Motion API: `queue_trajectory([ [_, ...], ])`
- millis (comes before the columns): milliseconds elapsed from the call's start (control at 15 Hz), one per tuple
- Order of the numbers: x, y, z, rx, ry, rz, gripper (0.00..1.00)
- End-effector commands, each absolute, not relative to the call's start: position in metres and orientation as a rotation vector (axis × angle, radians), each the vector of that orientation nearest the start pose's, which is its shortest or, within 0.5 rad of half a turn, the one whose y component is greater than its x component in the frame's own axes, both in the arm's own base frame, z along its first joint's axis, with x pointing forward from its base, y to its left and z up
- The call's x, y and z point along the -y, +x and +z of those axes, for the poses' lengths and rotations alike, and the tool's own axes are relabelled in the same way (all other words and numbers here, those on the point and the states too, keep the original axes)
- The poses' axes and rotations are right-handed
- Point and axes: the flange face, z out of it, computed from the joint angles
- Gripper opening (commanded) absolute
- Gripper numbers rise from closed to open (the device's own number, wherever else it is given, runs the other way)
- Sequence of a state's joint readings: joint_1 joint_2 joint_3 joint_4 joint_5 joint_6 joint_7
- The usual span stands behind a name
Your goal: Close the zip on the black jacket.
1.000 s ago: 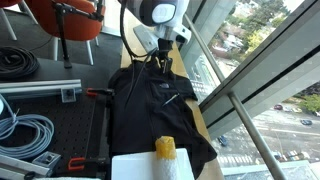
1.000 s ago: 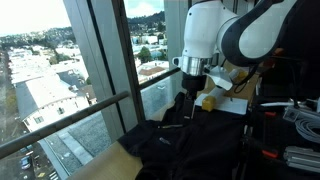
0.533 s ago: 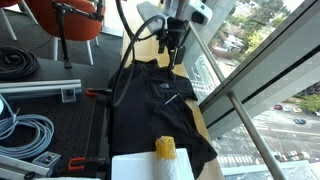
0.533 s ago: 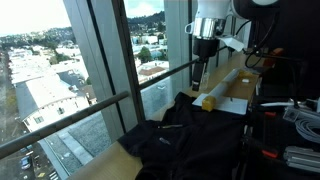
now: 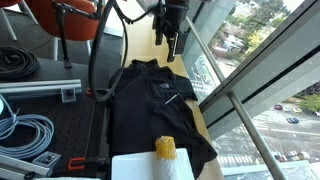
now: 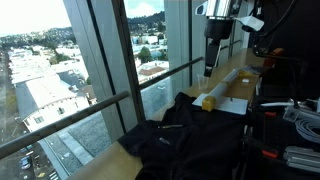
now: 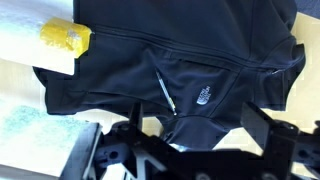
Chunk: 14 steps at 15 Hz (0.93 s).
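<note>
Rising since a moment ago, the gripper (image 5: 168,38) now hangs high above the collar end of the black jacket (image 5: 150,100), jaws apart and holding nothing (the wrist view shows this plainly). The jacket lies spread across the counter, with open air above it.

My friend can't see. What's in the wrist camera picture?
A black jacket lies spread on a pale table, with a yellow object at its edge. The gripper hangs above, jaws open, holding nothing.

Yellow object (image 5: 165,148), orange chair (image 5: 40,18), black cable (image 5: 15,62)
</note>
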State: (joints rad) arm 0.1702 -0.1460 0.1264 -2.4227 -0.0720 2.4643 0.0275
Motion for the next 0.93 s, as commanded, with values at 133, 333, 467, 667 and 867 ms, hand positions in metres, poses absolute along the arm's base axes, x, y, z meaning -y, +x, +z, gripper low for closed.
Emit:
queue_trajectory([
  [133, -0.1426, 0.4471, 0.3890, 0.566, -3.117, -0.319, 1.00],
  [333, -0.1423, 0.4534, 0.3838, 0.548, -3.124, -0.307, 1.00],
  [467, -0.1425, 0.4529, 0.3833, 0.550, -3.124, -0.306, 1.00],
  [667, -0.1425, 0.4529, 0.3833, 0.550, -3.124, -0.306, 1.00],
  [867, -0.1425, 0.4529, 0.3833, 0.550, -3.124, -0.306, 1.00],
])
